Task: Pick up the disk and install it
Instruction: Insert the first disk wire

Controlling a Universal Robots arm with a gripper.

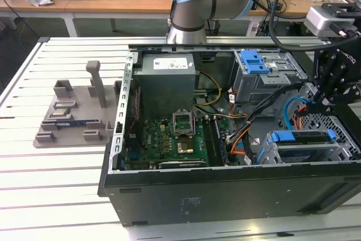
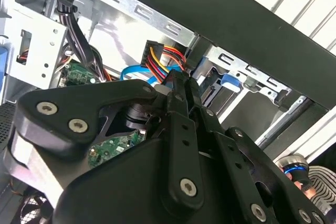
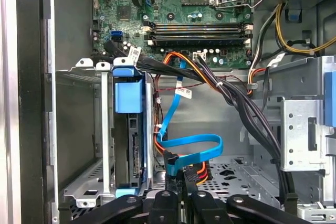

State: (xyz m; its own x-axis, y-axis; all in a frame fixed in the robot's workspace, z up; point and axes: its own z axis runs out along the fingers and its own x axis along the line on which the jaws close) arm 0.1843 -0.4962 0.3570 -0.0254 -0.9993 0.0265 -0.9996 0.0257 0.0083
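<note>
The disk [image 1: 300,137], framed by its blue carrier, sits inside the grey drive cage [image 1: 271,153] at the case's front corner on the exterior view's right. In the first wrist view it shows edge-on [image 3: 137,153] in the cage slot, under a blue carrier tab [image 3: 128,96]. My gripper [image 1: 316,105] hangs inside the case just behind the cage. Its fingers [image 3: 182,184] are nearly closed at the loose blue data cable [image 3: 191,145] and the power plug [image 2: 157,56] with orange, red and yellow wires. I cannot tell which plug they pinch.
A blue latch bracket [image 1: 254,60] tops the second grey drive bay further back. The motherboard [image 1: 169,139] and power supply [image 1: 166,80] fill the case's left half in the exterior view. Black cable bundles [image 3: 247,114] run past the gripper. A grey parts fixture [image 1: 73,114] lies on the slatted table on the exterior view's left.
</note>
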